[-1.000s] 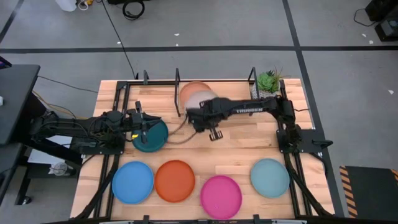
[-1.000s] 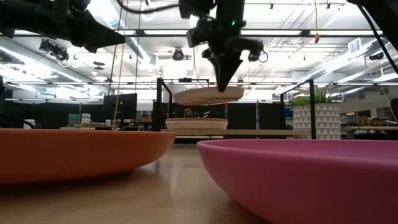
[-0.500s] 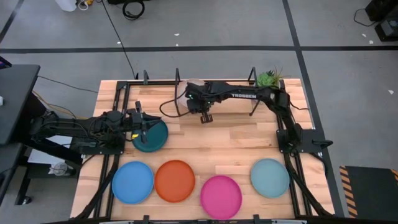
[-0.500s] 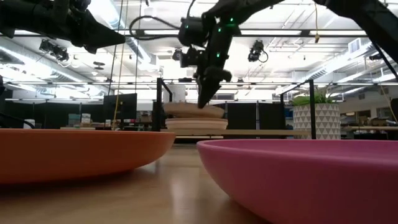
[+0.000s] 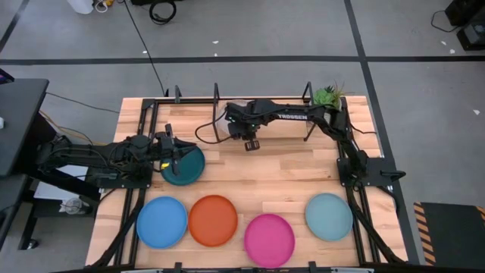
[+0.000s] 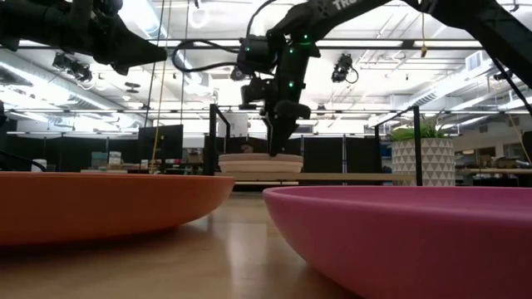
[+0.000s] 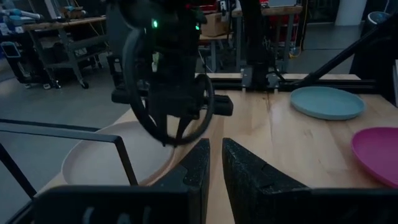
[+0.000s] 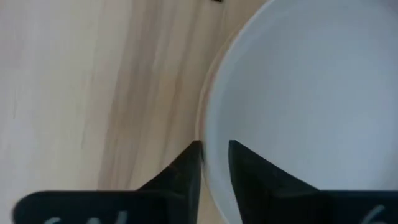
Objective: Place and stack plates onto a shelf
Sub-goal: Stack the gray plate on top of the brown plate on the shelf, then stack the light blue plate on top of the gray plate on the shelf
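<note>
My right gripper [image 6: 281, 148] reaches over the shelf [image 5: 216, 98] at the table's far edge and is letting go of a pale plate [image 6: 260, 159], which lies on another pale plate in the shelf. My left gripper [image 7: 215, 158] is shut and hovers high over the far edge of the dark teal plate [image 5: 184, 167], which lies flat on the table. The blue plate [image 5: 161, 221], orange plate [image 5: 213, 220], pink plate [image 5: 269, 239] and light teal plate [image 5: 329, 216] lie in a row along the near edge. In the high view the arm hides the shelf's plates. My right gripper [image 8: 214, 158] straddles the pale plate's rim [image 8: 213, 124], one finger [image 8: 249, 177] over the plate's inside and the other outside it. The fingers come from above, pointing down. The plate lies level with its underside on the plate below it.
A small potted plant [image 5: 327, 97] stands at the shelf's right end. The shelf's black upright posts [image 6: 210, 141] rise beside the stack. Bare wooden tabletop [image 5: 288, 171] lies between the shelf and the row of plates.
My right gripper has moved toward the far edge and down, carrying the pale plate from mid-air above the table into the shelf. The plate, lifted clear a second ago, now lies on the plate below it.
</note>
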Robot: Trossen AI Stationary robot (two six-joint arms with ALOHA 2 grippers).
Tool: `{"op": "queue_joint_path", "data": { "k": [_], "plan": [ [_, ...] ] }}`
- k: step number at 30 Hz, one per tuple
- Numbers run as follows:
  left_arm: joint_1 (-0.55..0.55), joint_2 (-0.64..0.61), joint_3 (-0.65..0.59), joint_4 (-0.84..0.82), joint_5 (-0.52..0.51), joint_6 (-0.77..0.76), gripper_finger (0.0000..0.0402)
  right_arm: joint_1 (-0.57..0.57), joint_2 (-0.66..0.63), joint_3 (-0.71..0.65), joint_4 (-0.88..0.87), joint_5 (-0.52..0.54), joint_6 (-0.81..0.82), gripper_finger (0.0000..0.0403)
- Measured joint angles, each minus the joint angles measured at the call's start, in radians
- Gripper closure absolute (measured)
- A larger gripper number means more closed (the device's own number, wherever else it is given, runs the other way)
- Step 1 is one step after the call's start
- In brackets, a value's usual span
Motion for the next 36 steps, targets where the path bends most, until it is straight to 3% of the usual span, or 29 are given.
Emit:
{"op": "queue_joint_path", "data": {
  "k": [8,19,23,29,36],
  "plan": [
    [0.0,0.0,0.0,0.0,0.0,0.002,0.0351,0.041,0.0,0.078,-0.077,0.059,0.044,0.0273],
    [0.0,0.0,0.0,-0.003,0.0,0.037,0.0351,0.189,0.0,0.137,-0.175,0.092,0.118,0.027],
    [0.0,0.0,0.0,-0.006,0.0,0.056,0.0351,0.257,0.0,0.137,-0.168,0.029,0.126,0.027],
    [0.0,0.0,0.0,-0.009,0.0,0.064,0.0351,0.357,0.0,0.133,-0.121,-0.183,0.106,0.027],
    [0.0,0.0,0.0,-0.028,0.0,0.066,0.0351,0.436,0.0,0.127,-0.281,-0.166,0.274,0.0271]
  ]
}}
